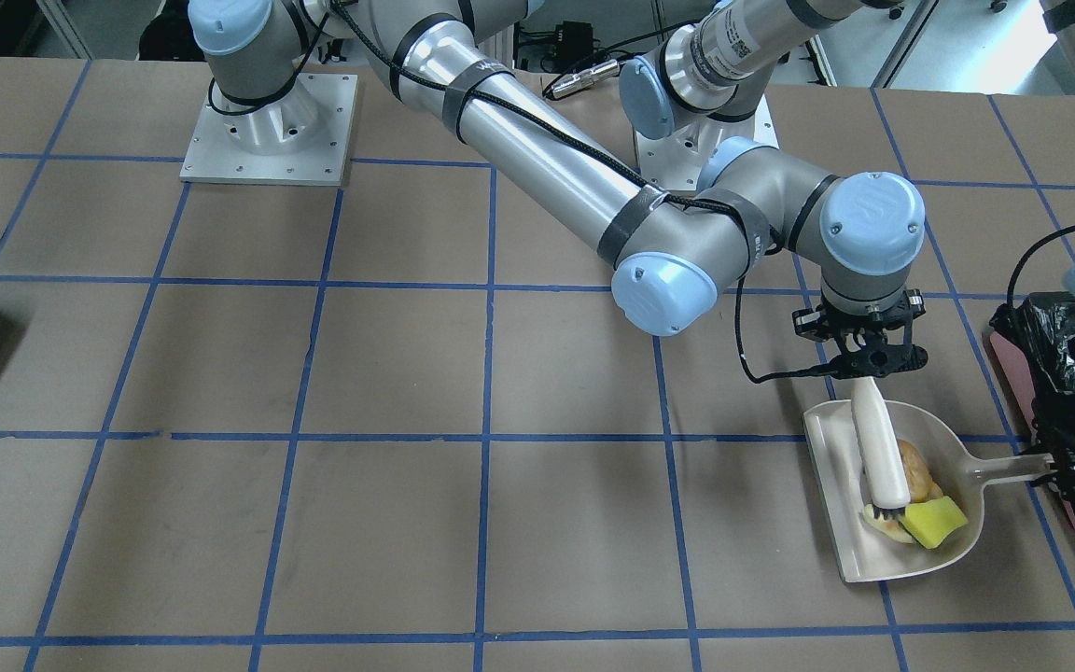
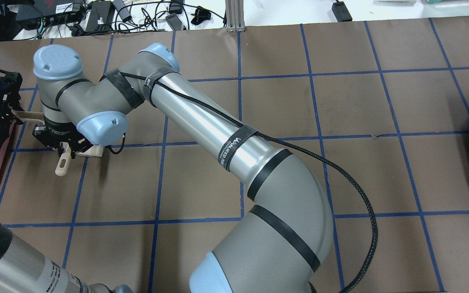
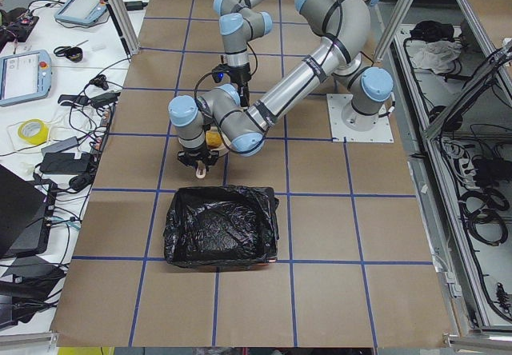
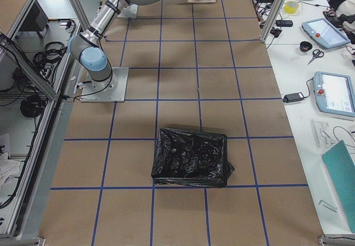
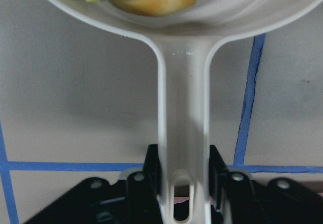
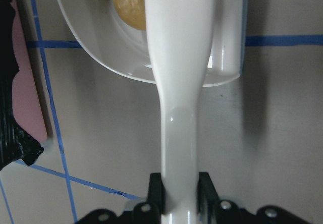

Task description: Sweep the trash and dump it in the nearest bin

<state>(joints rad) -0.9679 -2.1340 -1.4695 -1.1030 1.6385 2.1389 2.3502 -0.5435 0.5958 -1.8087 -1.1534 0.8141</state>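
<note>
The right arm reaches across the counter (image 1: 220, 373) with its wrist bent downward. The right gripper (image 1: 866, 362) is clamped on the upper end of a smooth white plastic brush (image 1: 879, 453). Below this gripper the brush slants into a glossy off-white dustpan (image 1: 850, 541), with its dark bristles against the trash (image 1: 920, 509). The trash is a golden-brown crinkled lump, a yellow spongy block and a pale scrap, all lying inside the pan. The left gripper (image 5: 184, 183) is closed on the pan's flat, slotted handle, low over the counter. The bin (image 1: 1074, 373), pink-sided with a crinkly black liner, stands just beside the left gripper.
</note>
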